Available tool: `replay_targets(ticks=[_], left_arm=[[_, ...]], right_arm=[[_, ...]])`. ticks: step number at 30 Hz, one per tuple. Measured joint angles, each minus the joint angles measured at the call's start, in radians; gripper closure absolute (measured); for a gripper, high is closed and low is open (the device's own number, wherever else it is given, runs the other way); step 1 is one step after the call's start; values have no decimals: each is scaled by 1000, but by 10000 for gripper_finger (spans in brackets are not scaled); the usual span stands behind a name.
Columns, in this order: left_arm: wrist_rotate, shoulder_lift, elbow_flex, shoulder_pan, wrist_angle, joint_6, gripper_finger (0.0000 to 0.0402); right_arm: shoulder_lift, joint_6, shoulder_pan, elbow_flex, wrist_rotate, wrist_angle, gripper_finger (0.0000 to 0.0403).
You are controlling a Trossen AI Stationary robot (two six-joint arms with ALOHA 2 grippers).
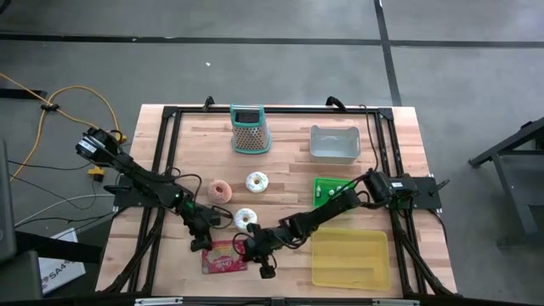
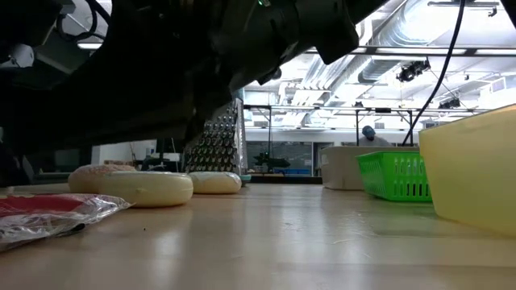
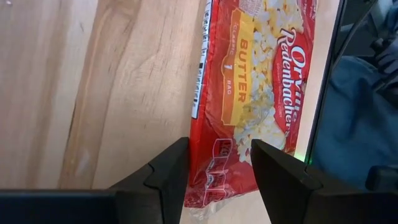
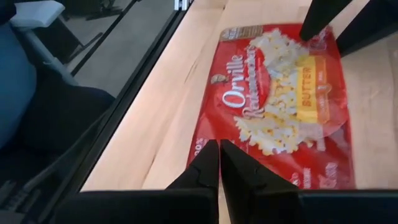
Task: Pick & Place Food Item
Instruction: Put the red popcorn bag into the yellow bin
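The counter (image 1: 280, 183) is of pale wood planks with a smooth, slightly shiny finish. The popcorn bag (image 4: 283, 102) is wrapped in glossy, wrinkled clear film. The grater (image 1: 249, 129) looks like perforated metal with a teal plastic frame. The green basket (image 2: 397, 176) and the yellow bin (image 1: 350, 258) look like plastic. The fingers (image 3: 169, 171) are matt black.
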Motion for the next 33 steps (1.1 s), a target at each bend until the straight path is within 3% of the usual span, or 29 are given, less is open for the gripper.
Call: replay_targets(ticks=[9,21,33], left_arm=[[-13,2,-4,-21,38,-30,232],[-121,2,-4,-89,57,-85,232],[-147,2,-5,-92,78,-81,232]], right_arm=[[0,20,0,0,-22,-18,401],[18,33,-3,-1,-21,-10,401],[47,37,-6,0,29,-1,401]])
